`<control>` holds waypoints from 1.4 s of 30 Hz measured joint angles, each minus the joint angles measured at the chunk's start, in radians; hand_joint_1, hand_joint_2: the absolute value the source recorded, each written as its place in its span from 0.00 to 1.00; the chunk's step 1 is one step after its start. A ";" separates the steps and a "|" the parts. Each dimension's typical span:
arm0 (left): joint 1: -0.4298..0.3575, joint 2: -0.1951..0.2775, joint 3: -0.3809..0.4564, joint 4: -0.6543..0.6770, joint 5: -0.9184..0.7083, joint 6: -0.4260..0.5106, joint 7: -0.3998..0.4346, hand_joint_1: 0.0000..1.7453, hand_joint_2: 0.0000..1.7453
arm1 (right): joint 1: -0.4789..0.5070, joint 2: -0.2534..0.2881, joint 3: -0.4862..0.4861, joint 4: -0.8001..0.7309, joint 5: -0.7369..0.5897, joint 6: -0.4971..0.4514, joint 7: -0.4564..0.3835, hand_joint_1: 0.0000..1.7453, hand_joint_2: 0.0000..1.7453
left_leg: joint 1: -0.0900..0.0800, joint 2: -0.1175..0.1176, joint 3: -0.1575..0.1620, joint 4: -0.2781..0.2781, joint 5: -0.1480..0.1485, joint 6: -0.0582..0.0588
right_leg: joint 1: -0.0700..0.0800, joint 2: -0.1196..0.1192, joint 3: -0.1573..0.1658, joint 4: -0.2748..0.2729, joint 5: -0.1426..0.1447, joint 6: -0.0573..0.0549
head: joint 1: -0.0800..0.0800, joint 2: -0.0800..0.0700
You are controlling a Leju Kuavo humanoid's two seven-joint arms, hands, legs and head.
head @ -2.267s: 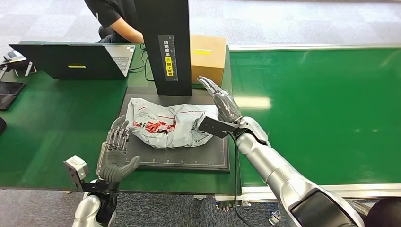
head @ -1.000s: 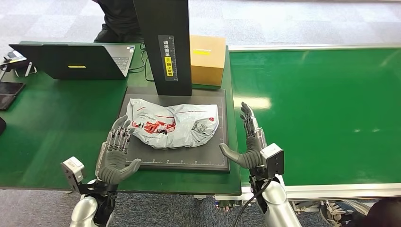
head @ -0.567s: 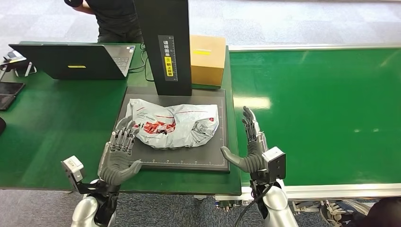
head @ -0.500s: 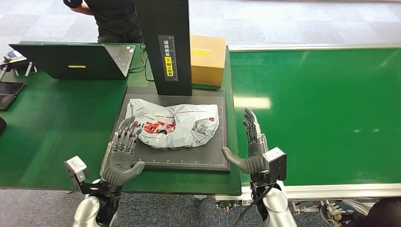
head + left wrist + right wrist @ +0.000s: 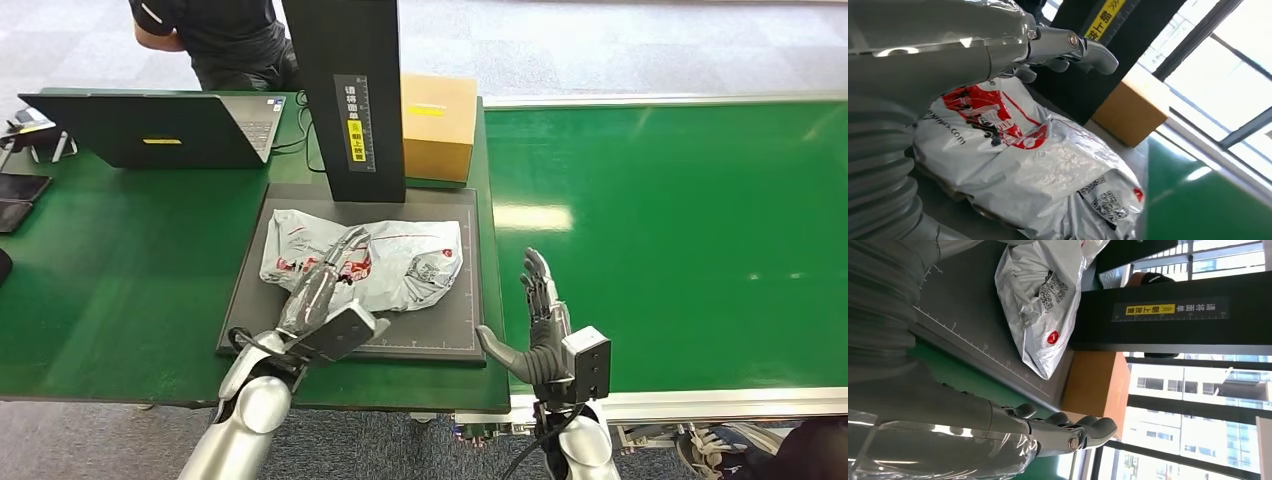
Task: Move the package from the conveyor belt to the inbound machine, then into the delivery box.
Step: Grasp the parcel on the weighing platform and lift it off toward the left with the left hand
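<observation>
The package [image 5: 410, 265] is a crumpled silver-grey plastic mailer with red print. It lies on the black plate [image 5: 440, 335] of the inbound machine, in front of the machine's black column [image 5: 345, 100]. My left hand [image 5: 325, 285] reaches over the package's left half with its fingers stretched out flat, low over the red print and gripping nothing. In the left wrist view, the left hand [image 5: 948, 55] hovers just above the package [image 5: 1048, 170]. My right hand [image 5: 540, 320] stands open and upright beside the plate's right edge, apart from the package [image 5: 1038, 300].
The green conveyor belt [image 5: 680, 230] stretches to the right. A cardboard box [image 5: 438, 122] stands behind the plate, next to the column. A laptop [image 5: 150, 128] and dark phones [image 5: 20, 195] sit on the green table at the left, and a person [image 5: 215, 40] sits behind the laptop.
My left hand has moved forward from the plate's front-left corner to over the package's left half. My right hand has stayed beside the plate, a little lower. The person has shifted.
</observation>
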 joint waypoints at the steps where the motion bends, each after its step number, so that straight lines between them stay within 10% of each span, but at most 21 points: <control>1: -0.016 0.000 -0.015 0.017 -0.028 0.005 0.021 0.00 1.00 | 0.002 0.003 -0.002 0.000 0.001 0.000 0.001 0.00 1.00 | 0.000 0.000 0.000 0.000 0.000 0.000 | 0.000 0.000 0.000 0.000 0.000 0.000 | 0.000 0.000; 21: -0.266 -0.027 -0.072 0.515 -0.235 0.001 0.343 0.01 1.00 | 0.050 0.032 -0.030 -0.048 0.017 -0.023 0.023 0.00 1.00 | 0.000 0.000 0.005 -0.001 -0.001 0.000 | 0.000 0.001 0.005 0.000 -0.001 0.000 | 0.000 0.000; 25: -0.268 -0.027 -0.070 0.525 -0.246 0.021 0.338 1.00 1.00 | 0.059 0.032 -0.030 -0.053 0.010 -0.033 0.025 0.00 1.00 | 0.000 0.000 0.007 -0.001 0.000 0.000 | 0.000 0.001 0.007 0.000 -0.001 -0.001 | 0.000 0.000; 32: -0.254 -0.027 -0.040 0.519 -0.179 0.067 0.216 1.00 1.00 | 0.072 0.032 -0.032 -0.064 -0.003 -0.038 0.031 0.00 1.00 | 0.000 0.000 0.008 -0.001 0.000 -0.001 | 0.000 0.000 0.008 0.000 0.000 -0.001 | 0.000 0.000; 36: -0.226 -0.027 -0.016 0.497 -0.104 0.087 0.096 1.00 1.00 | 0.074 0.032 -0.032 -0.064 -0.017 -0.034 0.032 0.00 0.00 | 0.000 0.000 0.008 -0.001 0.000 0.000 | 0.000 0.000 0.008 0.000 -0.001 -0.001 | 0.000 0.000; 42: -0.169 -0.020 -0.009 0.421 -0.079 0.150 0.032 1.00 1.00 | 0.074 0.032 -0.032 -0.064 -0.032 -0.025 0.030 0.00 0.00 | 0.000 0.000 0.006 -0.001 -0.001 0.000 | 0.000 0.000 0.007 0.000 -0.001 -0.001 | 0.000 0.000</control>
